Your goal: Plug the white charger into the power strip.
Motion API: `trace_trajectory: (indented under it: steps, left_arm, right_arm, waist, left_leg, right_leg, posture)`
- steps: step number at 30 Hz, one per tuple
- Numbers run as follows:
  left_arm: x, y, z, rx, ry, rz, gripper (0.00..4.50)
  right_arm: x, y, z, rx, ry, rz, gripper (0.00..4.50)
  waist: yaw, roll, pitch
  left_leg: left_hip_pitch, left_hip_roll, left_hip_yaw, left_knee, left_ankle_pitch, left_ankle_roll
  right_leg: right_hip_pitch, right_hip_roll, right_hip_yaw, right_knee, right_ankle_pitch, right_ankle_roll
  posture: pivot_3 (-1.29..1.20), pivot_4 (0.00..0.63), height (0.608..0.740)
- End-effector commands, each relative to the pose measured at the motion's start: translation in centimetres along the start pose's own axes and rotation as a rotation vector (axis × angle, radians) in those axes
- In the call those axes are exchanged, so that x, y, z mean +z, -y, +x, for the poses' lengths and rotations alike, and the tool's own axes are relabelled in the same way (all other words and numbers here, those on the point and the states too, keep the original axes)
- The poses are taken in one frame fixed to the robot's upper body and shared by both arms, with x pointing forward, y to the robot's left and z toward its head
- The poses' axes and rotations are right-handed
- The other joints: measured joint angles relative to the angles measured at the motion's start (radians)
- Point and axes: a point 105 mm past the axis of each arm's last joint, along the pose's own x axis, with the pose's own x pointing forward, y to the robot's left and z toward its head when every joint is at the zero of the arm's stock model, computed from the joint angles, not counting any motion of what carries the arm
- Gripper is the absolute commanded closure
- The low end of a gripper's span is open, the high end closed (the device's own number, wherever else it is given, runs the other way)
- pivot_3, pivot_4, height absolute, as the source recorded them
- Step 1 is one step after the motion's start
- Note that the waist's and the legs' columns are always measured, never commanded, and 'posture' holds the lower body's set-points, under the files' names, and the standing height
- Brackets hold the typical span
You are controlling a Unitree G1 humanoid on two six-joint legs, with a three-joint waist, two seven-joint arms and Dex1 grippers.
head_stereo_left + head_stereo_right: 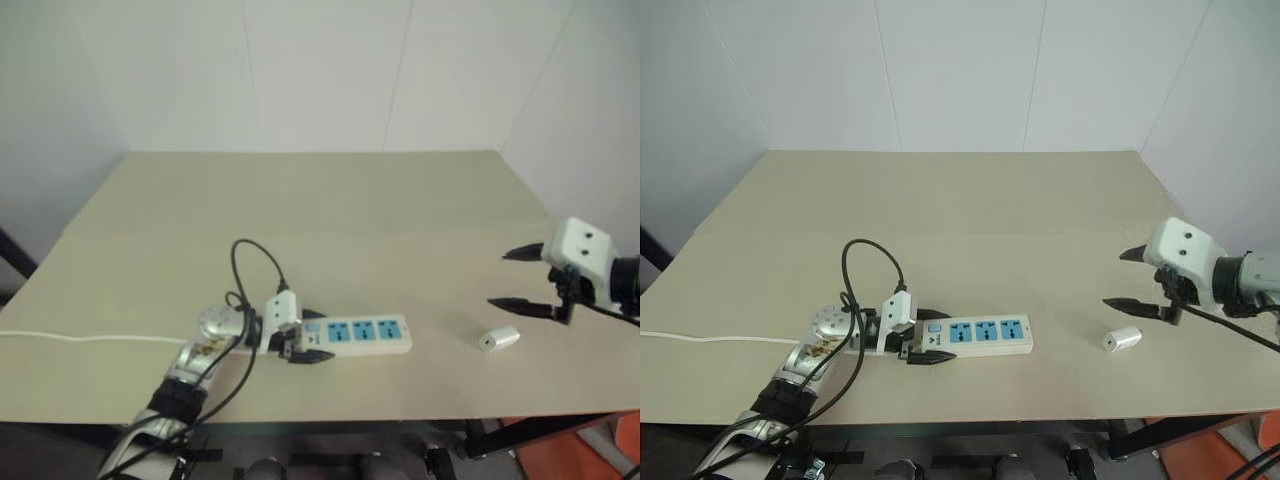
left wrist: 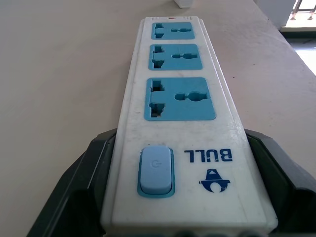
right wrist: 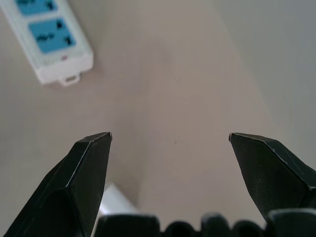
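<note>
Beige tabletop (image 1: 330, 200) carries everything you need in the head views: your power strip (image 1: 360, 335) lies flat near the front edge, its three blue socket faces up, and the left gripper (image 1: 298, 345) is clamped on its switch end, one black finger on each long side. A thin white cord (image 1: 90, 338) runs off toward the table's left edge. Your white charger (image 1: 499, 339) lies on its side to the right of the strip, well apart from it and untouched, just below the right gripper (image 1: 520, 278), which hangs above the table with its two fingers spread wide and nothing between them. From the left wrist, you see the strip squeezed between both black fingers (image 2: 79, 190), the blue switch (image 2: 156, 171) nearest and the sockets running away. From the right wrist, you see the parted fingers over bare table, the strip's far end (image 3: 52, 42) beyond them, and a white edge, probably the charger, beside one finger.
</note>
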Motion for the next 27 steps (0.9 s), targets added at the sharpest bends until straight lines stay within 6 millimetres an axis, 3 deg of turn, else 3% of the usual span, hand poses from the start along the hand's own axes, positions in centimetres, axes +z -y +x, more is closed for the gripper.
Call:
trace_trajectory:
  steps: [1, 7, 15, 27]
  left_arm:
    - [0.4, 0.9, 0.8, -0.050, 0.015, 0.004, 1.19]
    - [0.5, 1.4, 1.5, -0.060, 0.016, 0.007, 1.19]
    - [0.5, 1.6, 2.0, -0.036, 0.016, -0.005, 1.19]
    - [0.2, 2.2, 2.2, -0.033, 0.006, -0.026, 1.19]
  right_arm:
    - [0.8, -0.5, -0.6, 0.105, -0.014, -0.091, 0.00]
    - [-0.1, -1.2, 0.1, 0.223, -0.102, -0.200, 0.00]
    - [-2.7, -2.6, 1.5, 0.388, -0.254, -0.324, 0.00]
    - [-4.8, -1.5, 4.5, 0.429, -0.326, -0.390, 0.00]
  waist:
    - [-0.001, 0.000, 0.000]
    - [0.000, 0.000, 0.000]
    - [0.002, 0.001, 0.000]
    - [-0.001, 0.002, 0.000]
  left_leg:
    - [0.000, 0.000, 0.000, 0.000, 0.000, 0.000]
    - [0.000, 0.000, 0.000, 0.000, 0.000, 0.000]
    - [0.000, 0.000, 0.000, 0.000, 0.000, 0.000]
    - [0.001, 0.000, 0.001, 0.000, 0.000, 0.000]
  right_leg:
    - [0.000, 0.000, 0.000, 0.000, 0.000, 0.000]
    - [0.000, 0.000, 0.000, 0.000, 0.000, 0.000]
    - [0.000, 0.000, 0.000, 0.000, 0.000, 0.000]
    - [0.000, 0.000, 0.000, 0.001, 0.000, 0.000]
  posture:
    - [0.00, 0.150, 0.740]
    - [0.00, 0.150, 0.740]
    - [0.00, 0.150, 0.740]
    - [0.00, 0.150, 0.740]
